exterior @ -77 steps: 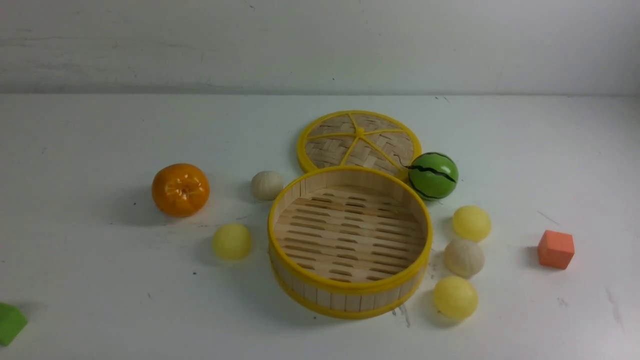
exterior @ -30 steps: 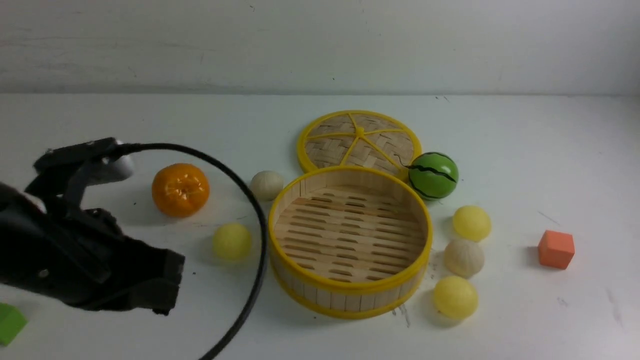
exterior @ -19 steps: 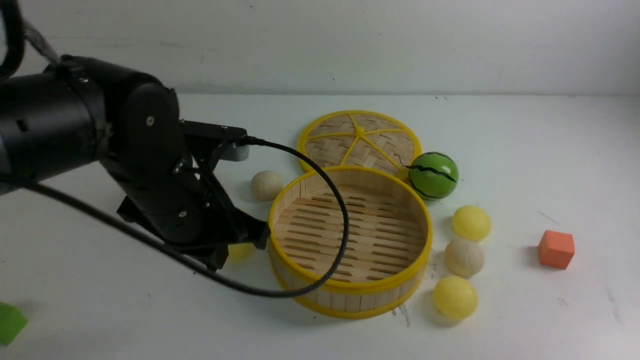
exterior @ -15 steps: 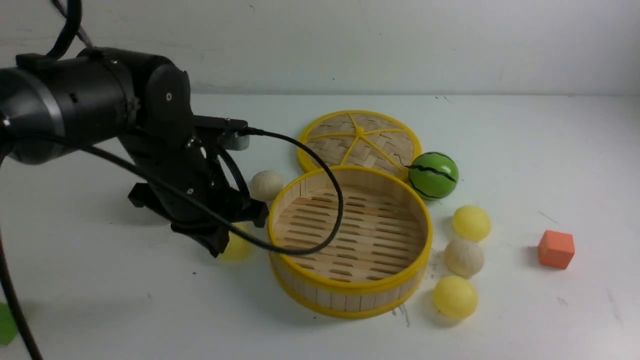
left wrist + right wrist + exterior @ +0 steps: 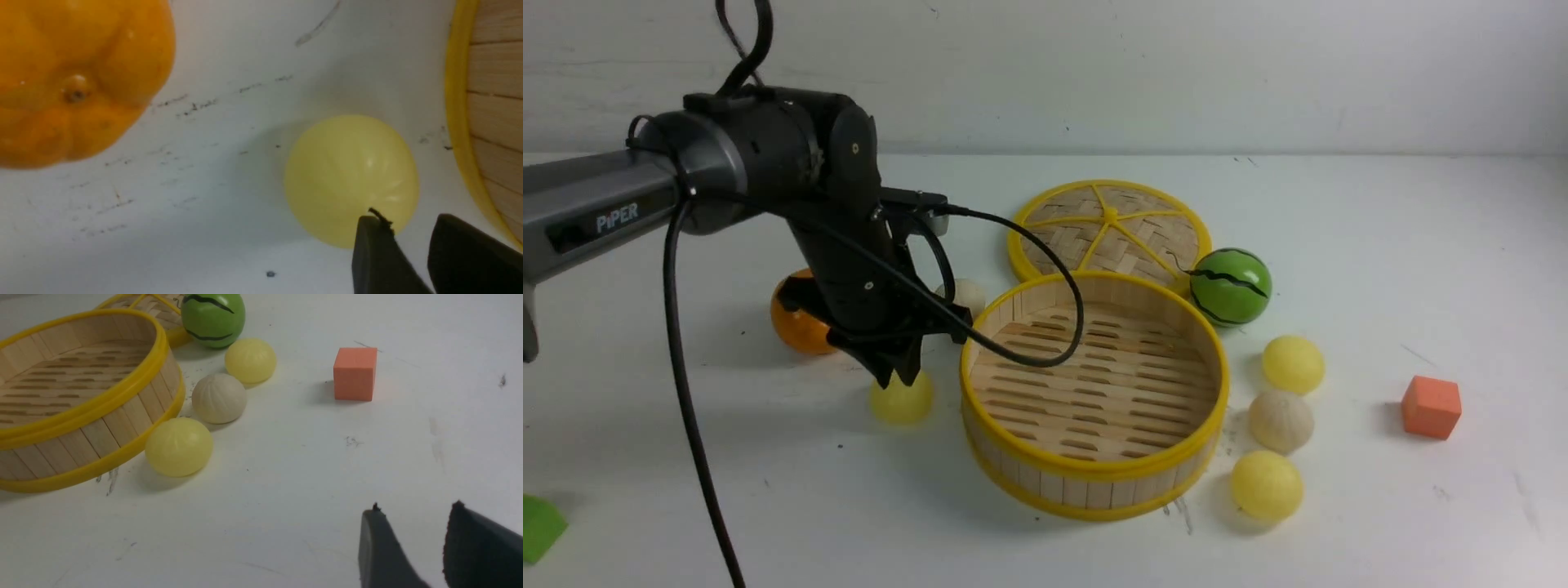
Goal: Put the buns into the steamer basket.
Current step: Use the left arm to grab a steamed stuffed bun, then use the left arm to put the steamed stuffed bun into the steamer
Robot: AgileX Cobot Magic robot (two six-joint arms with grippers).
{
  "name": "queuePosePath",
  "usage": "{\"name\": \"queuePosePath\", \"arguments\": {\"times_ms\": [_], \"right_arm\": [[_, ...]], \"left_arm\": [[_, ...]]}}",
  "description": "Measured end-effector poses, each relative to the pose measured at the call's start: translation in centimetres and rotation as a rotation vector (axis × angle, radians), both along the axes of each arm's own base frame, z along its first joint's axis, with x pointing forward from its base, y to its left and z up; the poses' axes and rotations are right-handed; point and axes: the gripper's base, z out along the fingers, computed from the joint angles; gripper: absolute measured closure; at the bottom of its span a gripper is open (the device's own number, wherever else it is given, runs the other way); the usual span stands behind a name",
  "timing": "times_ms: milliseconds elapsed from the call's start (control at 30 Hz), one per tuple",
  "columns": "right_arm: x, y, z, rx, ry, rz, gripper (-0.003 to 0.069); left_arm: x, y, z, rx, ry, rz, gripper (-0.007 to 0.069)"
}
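Observation:
The steamer basket [image 5: 1094, 478] stands empty at the table's middle. A pale yellow bun [image 5: 903, 402] lies just left of it, and an off-white bun [image 5: 970, 292] lies behind that, half hidden by my left arm. To the basket's right lie a yellow bun [image 5: 1293, 364], an off-white bun [image 5: 1281, 420] and a yellow bun [image 5: 1266, 485]. My left gripper [image 5: 894, 377] hangs point-down just above the left yellow bun [image 5: 351, 179], jaws a narrow gap apart and empty [image 5: 408, 224]. My right gripper [image 5: 412, 516] is narrowly open and empty, low over bare table, away from the right-hand buns [image 5: 178, 446].
The woven lid [image 5: 1109, 229] lies behind the basket, with the green watermelon ball [image 5: 1230, 287] beside it. The orange fruit [image 5: 796, 325] sits left of my left gripper, partly hidden. An orange cube [image 5: 1431, 407] is at the right and a green block [image 5: 539, 527] at the front left.
My left arm came into view from the left and swung over to the yellow bun left of the basket, now covering part of the orange. Nothing on the table has moved.

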Motion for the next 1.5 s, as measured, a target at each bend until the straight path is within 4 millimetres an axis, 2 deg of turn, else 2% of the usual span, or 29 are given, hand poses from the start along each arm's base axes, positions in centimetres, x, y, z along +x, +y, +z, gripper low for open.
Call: {"name": "queuePosePath", "arguments": {"times_ms": [67, 167, 367, 800, 900, 933, 1000, 1133, 1200, 1267, 1367, 1433, 1500], "right_arm": [[0.0, 0.0, 0.0, 0.000, 0.000, 0.000, 0.0420], [0.0, 0.0, 0.0, 0.000, 0.000, 0.000, 0.0420], [0.0, 0.0, 0.0, 0.000, 0.000, 0.000, 0.0420], [0.0, 0.0, 0.0, 0.000, 0.000, 0.000, 0.0420], [0.0, 0.0, 0.0, 0.000, 0.000, 0.000, 0.0420], [0.0, 0.0, 0.0, 0.000, 0.000, 0.000, 0.0420], [0.0, 0.0, 0.0, 0.000, 0.000, 0.000, 0.0420], [0.0, 0.0, 0.0, 0.000, 0.000, 0.000, 0.0420], [0.0, 0.0, 0.0, 0.000, 0.000, 0.000, 0.0420], [0.0, 0.0, 0.0, 0.000, 0.000, 0.000, 0.0420], [0.0, 0.0, 0.0, 0.000, 0.000, 0.000, 0.0420], [0.0, 0.0, 0.0, 0.000, 0.000, 0.000, 0.0420], [0.0, 0.0, 0.0, 0.000, 0.000, 0.000, 0.0420]], "left_arm": [[0.3, 0.1, -0.5, 0.016, -0.011, -0.005, 0.0371], [0.6, 0.0, -0.7, 0.015, -0.027, -0.006, 0.0355], [0.9, -0.1, -0.7, 0.005, -0.056, -0.005, 0.0372], [1.2, -0.2, -2.7, 0.012, -0.010, 0.013, 0.0391], [1.2, -0.2, -2.8, 0.011, -0.002, 0.027, 0.0445], [1.2, -0.2, -2.8, 0.014, 0.009, 0.031, 0.0530], [1.1, -0.1, -2.8, 0.018, 0.021, 0.033, 0.0616], [1.0, 0.0, -2.5, 0.033, 0.044, 0.033, 0.0638], [1.0, 0.0, -1.9, 0.040, 0.048, 0.032, 0.0638], [0.8, -0.4, -0.2, 0.035, 0.033, 0.024, 0.0638], [0.3, -1.5, 3.6, 0.019, -0.041, -0.006, 0.0638], [-0.6, -3.2, 6.9, -0.011, -0.111, -0.046, 0.0638], [-1.3, -5.0, 8.9, -0.041, -0.159, -0.088, 0.0638]]}}
